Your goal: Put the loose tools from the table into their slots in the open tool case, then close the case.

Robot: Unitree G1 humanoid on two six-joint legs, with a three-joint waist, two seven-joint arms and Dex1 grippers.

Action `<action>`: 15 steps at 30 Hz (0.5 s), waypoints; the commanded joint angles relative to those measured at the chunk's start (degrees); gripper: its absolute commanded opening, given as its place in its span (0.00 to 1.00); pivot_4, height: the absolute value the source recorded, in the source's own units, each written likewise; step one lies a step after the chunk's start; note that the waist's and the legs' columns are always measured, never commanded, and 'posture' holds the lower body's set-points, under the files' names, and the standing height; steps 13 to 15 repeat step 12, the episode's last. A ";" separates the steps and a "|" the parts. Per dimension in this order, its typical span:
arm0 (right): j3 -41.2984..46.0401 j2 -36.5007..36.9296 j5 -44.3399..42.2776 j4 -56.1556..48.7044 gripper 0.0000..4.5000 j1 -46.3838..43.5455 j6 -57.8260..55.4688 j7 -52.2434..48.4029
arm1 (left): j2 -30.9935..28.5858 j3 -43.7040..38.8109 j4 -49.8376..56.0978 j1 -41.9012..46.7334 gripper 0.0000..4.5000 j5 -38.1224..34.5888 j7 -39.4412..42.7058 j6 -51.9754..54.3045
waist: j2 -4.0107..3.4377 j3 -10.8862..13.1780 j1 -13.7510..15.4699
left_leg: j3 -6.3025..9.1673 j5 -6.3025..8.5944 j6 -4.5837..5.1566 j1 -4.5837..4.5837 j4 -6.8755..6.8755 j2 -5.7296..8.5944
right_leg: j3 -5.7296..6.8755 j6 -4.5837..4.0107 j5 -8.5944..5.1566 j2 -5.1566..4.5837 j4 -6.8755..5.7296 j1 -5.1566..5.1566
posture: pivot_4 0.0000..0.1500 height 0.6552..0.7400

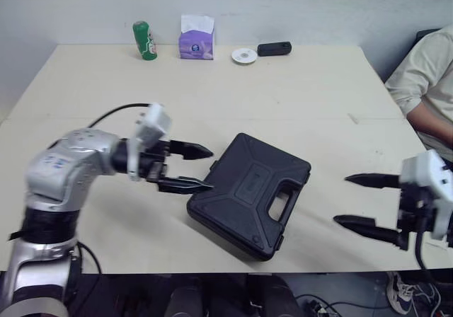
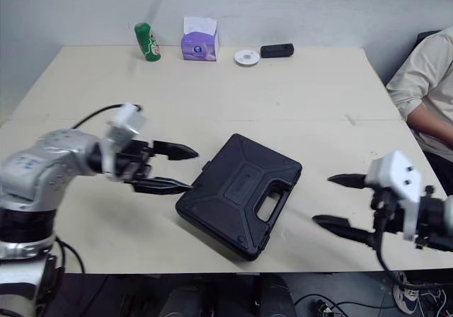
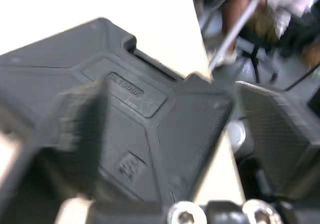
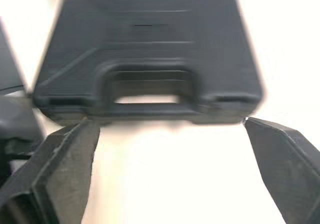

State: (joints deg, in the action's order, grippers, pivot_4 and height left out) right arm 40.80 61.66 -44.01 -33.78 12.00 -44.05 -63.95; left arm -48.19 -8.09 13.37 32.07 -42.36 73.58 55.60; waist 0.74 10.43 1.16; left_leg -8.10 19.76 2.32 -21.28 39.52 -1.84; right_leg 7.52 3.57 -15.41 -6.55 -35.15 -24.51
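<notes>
No loose tools are seen on the table (image 1: pixel 318 90), the case (image 1: pixel 249 193) is shut, and the left gripper (image 1: pixel 209 168) beside it and the right gripper (image 1: pixel 342 200) apart are held open, empty.

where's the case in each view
Left eye: case mid-table, closed.
Right eye: case mid-table too.
Left wrist: case close up, lid showing.
Right wrist: case straight ahead, handle side nearest.
Landmark: the handle, facing the right gripper.
</notes>
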 commanded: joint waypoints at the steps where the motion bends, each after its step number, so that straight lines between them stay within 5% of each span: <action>1: 8.29 2.57 0.95 4.04 1.00 0.73 -0.40 -4.23 | -7.99 -11.17 -0.51 -4.18 0.99 -2.95 0.65 2.21 | 0.05 0.17 0.02 | -0.01 -0.01 -0.02 0.01 -0.01 0.00 | -0.01 0.00 0.00 0.00 0.00 -0.02 | 1.00 0.90; 6: 10.58 4.10 5.94 10.41 1.00 -1.20 3.85 -3.93 | -14.04 -16.09 -8.66 -10.84 0.99 3.36 0.50 -6.72 | 0.05 0.18 0.33 | -0.01 0.02 -0.07 0.06 -0.12 0.03 | -0.03 -0.02 -0.01 -0.05 0.06 -0.02 | 1.00 0.90; 15: 10.31 4.62 9.49 15.49 1.00 -1.75 7.61 -6.49 | -16.50 -18.20 -14.71 -15.01 0.99 6.44 1.50 -13.57 | 0.03 0.19 0.21 | -0.02 0.17 -0.35 0.00 -0.38 0.03 | -0.02 -0.11 -0.06 -0.10 0.17 -0.20 | 1.00 0.90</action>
